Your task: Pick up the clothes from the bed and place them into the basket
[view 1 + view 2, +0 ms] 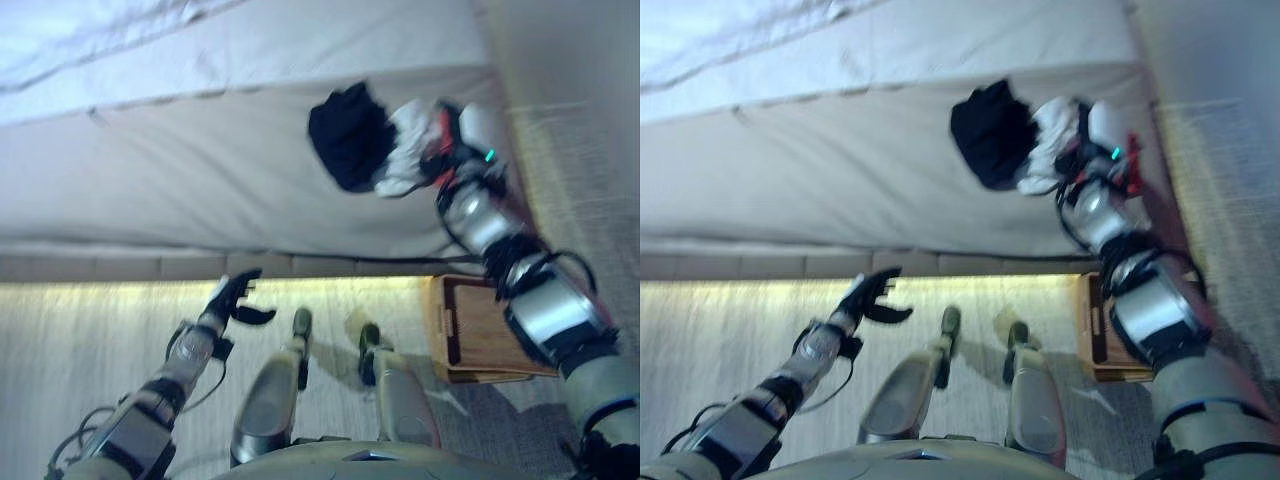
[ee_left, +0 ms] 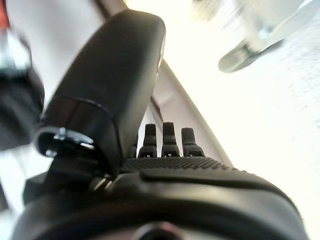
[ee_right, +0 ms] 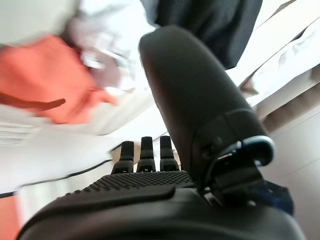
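Clothes, a black piece (image 1: 348, 135) w/ a white-and-red piece (image 1: 412, 150) touching it, lie bunched at the bed's (image 1: 180, 170) near edge by its right corner. Right robot hand (image 1: 462, 135) is up against the white-and-red piece, reaching over that edge; its fingers are spread, not curled on the cloth. Left robot hand (image 1: 236, 297) hangs over the floor (image 1: 80, 350) below the bed's near edge, fingers spread & loose, holding nothing; wooden basket (image 1: 470, 330) sits on the floor under the right arm.
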You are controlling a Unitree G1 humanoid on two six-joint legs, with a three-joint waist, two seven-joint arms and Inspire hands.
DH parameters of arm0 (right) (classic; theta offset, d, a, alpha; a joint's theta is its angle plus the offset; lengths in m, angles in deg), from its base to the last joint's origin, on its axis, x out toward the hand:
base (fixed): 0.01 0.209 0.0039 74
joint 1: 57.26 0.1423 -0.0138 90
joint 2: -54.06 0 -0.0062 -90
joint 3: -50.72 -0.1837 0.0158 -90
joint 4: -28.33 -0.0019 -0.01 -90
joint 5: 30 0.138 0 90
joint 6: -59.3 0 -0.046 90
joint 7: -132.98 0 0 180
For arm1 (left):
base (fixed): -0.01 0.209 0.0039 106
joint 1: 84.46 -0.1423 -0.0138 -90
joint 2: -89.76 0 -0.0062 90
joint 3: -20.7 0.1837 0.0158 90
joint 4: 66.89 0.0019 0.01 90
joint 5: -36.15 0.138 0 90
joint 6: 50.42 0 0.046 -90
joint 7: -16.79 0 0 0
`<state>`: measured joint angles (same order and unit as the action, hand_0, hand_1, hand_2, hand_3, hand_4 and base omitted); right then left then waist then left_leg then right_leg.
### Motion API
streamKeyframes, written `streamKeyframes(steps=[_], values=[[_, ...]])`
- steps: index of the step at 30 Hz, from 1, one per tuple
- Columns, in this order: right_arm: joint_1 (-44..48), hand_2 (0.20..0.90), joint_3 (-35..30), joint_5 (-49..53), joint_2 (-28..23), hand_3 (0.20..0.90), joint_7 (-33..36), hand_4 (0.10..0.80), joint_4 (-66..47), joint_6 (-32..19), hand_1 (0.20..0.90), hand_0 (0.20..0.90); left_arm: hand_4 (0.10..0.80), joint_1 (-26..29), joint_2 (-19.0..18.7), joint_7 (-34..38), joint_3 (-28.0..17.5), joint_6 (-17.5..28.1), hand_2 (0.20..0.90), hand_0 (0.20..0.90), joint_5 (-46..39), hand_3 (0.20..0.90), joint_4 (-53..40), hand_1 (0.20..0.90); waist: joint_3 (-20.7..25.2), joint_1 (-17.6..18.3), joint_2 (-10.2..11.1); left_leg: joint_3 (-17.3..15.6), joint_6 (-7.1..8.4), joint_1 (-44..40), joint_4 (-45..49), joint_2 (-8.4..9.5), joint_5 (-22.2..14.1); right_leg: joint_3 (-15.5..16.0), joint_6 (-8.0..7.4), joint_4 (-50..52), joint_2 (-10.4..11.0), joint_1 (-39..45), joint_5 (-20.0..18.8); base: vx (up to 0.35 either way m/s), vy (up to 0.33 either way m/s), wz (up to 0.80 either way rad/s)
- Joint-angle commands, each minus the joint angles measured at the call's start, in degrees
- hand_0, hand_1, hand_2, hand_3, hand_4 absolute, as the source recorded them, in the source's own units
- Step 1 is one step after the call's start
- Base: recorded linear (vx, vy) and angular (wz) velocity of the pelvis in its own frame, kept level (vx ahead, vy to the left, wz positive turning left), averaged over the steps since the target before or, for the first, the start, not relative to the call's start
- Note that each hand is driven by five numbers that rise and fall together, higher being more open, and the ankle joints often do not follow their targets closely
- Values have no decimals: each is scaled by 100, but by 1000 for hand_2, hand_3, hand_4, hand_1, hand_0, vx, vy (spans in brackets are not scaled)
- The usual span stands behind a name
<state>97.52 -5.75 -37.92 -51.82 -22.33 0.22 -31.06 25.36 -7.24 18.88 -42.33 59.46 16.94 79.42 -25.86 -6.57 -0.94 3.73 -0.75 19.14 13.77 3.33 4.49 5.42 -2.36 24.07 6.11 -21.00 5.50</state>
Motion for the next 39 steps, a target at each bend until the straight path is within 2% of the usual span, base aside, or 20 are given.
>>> streamKeyframes(steps=[1, 7, 8, 17, 24, 30, 31, 32, 35, 39], values=[[588, 900, 577, 242, -626, 900, 192, 800, -432, 238, 900, 900, 800, -394, 47, 56, -114, 442, 900, 900, -633, 900, -1003, 900, 163, -199, 35, -81, -60, 347, 1220, -76, -1317, 229, 201, 342, 0, -5, 408, -23, -126, 40], [1176, 900, 819, 420, -879, 900, 80, 800, -316, 694, 900, 900, 800, -759, -156, -114, -124, 602, 900, 900, -1175, 900, -2078, 900, -44, -458, -156, 123, -78, 860, 1783, 97, -1433, 497, 443, 1420, 79, -581, 864, 46, -44, 40], [1311, 900, 833, 388, -882, 900, 21, 800, -153, 741, 900, 900, 800, -806, -237, -136, -131, 621, 900, 900, -1253, 900, -2345, 900, -128, -537, -204, 157, -77, 948, 2028, 157, -1615, 507, 468, 1744, 115, -666, 1089, 121, -39, 36], [1929, 900, 1061, 136, -1017, 900, -238, 800, 389, 1165, 900, 900, 800, -946, -560, -95, -270, 684, 900, 900, -1672, 900, -3514, 900, -393, -807, -477, 286, -171, 1839, 3033, 428, -1818, 569, 622, 2764, 260, -1475, 1367, 46, -6, 24], [2442, 900, 1209, 626, -1258, 900, -445, 800, 740, 915, 900, 900, 800, -1271, -784, 8, -435, 735, 900, 900, -1950, 900, -4233, 900, -393, -1010, -678, 389, -257, 2621, 3669, 613, -1892, 541, 672, 3380, 270, -2265, 1500, 58, 0, 9], [2758, 900, 1302, 1051, -1469, 900, -768, 800, 721, 714, 900, 900, 800, -1654, -1012, -22, -666, 724, 900, 900, -1993, 900, -4663, 900, -393, -1137, -726, 422, -296, 3220, 4098, 699, -1933, 532, 709, 3779, 235, -2832, 1575, 28, -14, 6], [2800, 688, 1311, 1232, -1502, 653, -740, 553, 717, 634, 688, 688, 800, -1742, -1042, -66, -728, 734, 900, 900, -1989, 900, -4737, 900, -393, -1166, -738, 420, -312, 3331, 4163, 708, -1931, 534, 715, 3863, 232, -2942, 1585, 6, -17, 18], [2814, 300, 1285, 1356, -1523, 200, -657, 100, 692, 544, 300, 300, 800, -1794, -1071, -90, -766, 749, 900, 900, -1990, 900, -4775, 900, -393, -1182, -741, 420, -313, 3407, 4224, 717, -1938, 539, 719, 3907, 233, -3001, 1592, 9, -25, 17], [2798, 300, 1117, 1429, -1556, 200, -355, 100, 592, 242, 300, 300, 800, -1865, -1165, -195, -858, 789, 900, 900, -2050, 900, -4797, 900, -393, -1204, -729, 414, -331, 3520, 4337, 734, -1973, 566, 720, 3942, 212, -3069, 1591, -7, -33, 10], [2732, 300, 1019, 1334, -1588, 200, 2, 100, 463, 115, 300, 300, 800, -1935, -1221, -325, -928, 829, 900, 900, -2119, 900, -4792, 900, -393, -1215, -675, 455, -326, 3357, 4355, 744, -2023, 604, 699, 3847, 179, -2886, 1554, -8, -30, 4]])
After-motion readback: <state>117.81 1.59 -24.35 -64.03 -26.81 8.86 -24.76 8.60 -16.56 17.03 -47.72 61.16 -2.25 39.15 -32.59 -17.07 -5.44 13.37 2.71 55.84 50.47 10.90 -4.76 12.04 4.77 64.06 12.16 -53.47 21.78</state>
